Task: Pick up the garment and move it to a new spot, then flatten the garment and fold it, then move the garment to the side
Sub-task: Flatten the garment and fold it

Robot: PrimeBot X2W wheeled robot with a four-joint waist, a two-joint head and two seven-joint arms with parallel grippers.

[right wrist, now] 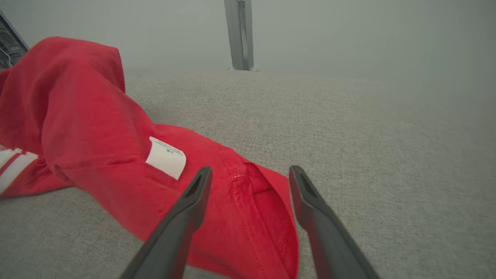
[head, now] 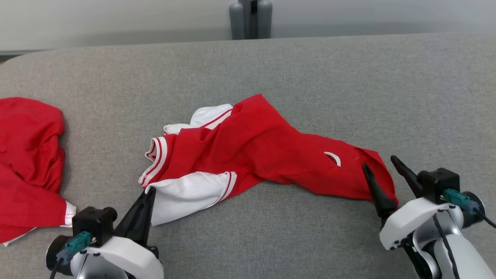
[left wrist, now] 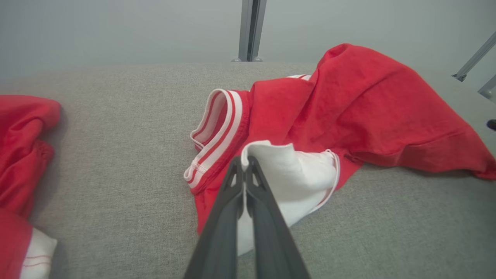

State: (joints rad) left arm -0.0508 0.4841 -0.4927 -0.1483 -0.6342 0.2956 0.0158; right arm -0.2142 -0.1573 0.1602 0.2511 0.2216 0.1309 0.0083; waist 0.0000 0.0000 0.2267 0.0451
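Observation:
The garment [head: 255, 151] is a red shirt with white sleeves and striped cuffs, lying crumpled across the middle of the grey surface. My left gripper [head: 150, 190] is shut on the edge of its white sleeve [left wrist: 286, 170] at the near left. In the left wrist view the gripper [left wrist: 245, 159] pinches white cloth between its tips. My right gripper [head: 379, 162] stands open at the garment's right end, its fingers either side of the red hem [right wrist: 263, 209]. A white label [right wrist: 166, 157] shows on the red cloth just left of the right gripper [right wrist: 250, 172].
A second red garment [head: 27, 162] with a white cuff lies at the left edge of the grey padded surface [head: 348, 85]. A grey post [head: 250, 19] stands behind the far edge. Open surface stretches to the right and far side.

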